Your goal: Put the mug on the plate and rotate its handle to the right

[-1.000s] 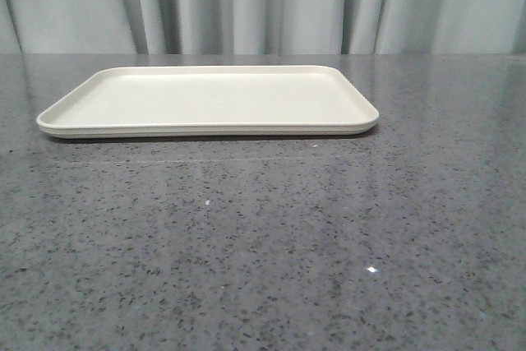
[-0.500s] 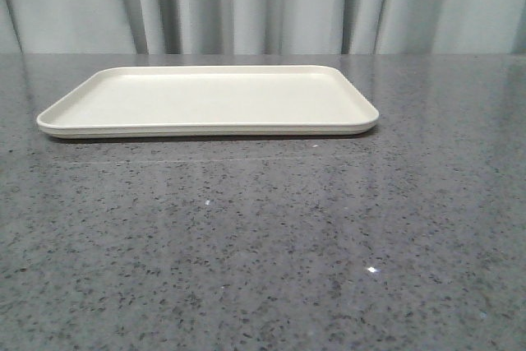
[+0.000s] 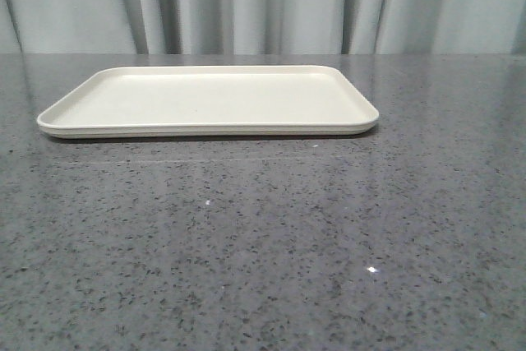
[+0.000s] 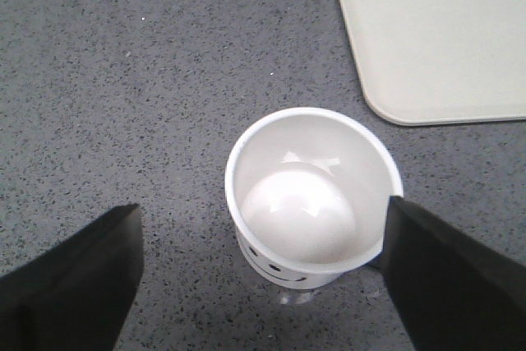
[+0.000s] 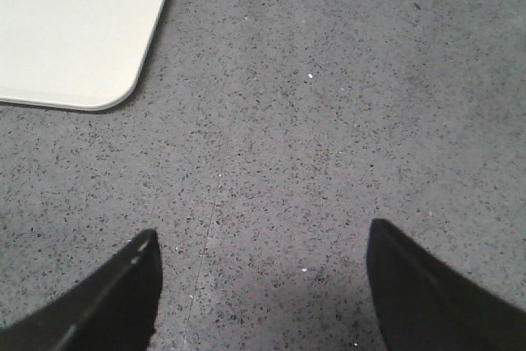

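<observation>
My left gripper (image 4: 261,273) has its jaws spread wide astride the upright mug (image 4: 312,195); the right gripper's (image 5: 261,285) jaws gape over bare desk (image 5: 329,121).

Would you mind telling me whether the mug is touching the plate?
Apart. The left wrist view shows bare grey table between the mug and the plate rim.

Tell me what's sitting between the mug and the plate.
Nothing: the left wrist view shows only bare grey table between the mug and the plate.
</observation>
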### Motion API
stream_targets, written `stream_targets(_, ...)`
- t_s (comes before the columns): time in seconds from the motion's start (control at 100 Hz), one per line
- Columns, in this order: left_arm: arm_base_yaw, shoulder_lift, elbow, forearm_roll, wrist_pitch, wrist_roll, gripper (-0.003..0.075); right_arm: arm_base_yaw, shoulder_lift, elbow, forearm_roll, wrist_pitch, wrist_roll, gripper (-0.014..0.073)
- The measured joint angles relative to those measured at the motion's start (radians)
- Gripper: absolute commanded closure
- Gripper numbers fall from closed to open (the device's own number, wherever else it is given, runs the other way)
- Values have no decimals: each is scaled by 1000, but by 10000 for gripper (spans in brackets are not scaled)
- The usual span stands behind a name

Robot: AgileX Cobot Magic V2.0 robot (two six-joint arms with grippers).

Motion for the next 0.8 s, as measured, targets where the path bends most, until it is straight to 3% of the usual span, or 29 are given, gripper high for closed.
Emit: stream_targets(0.8,0,394,0,36,-40,0,143,0,0,0,2,0,0,63)
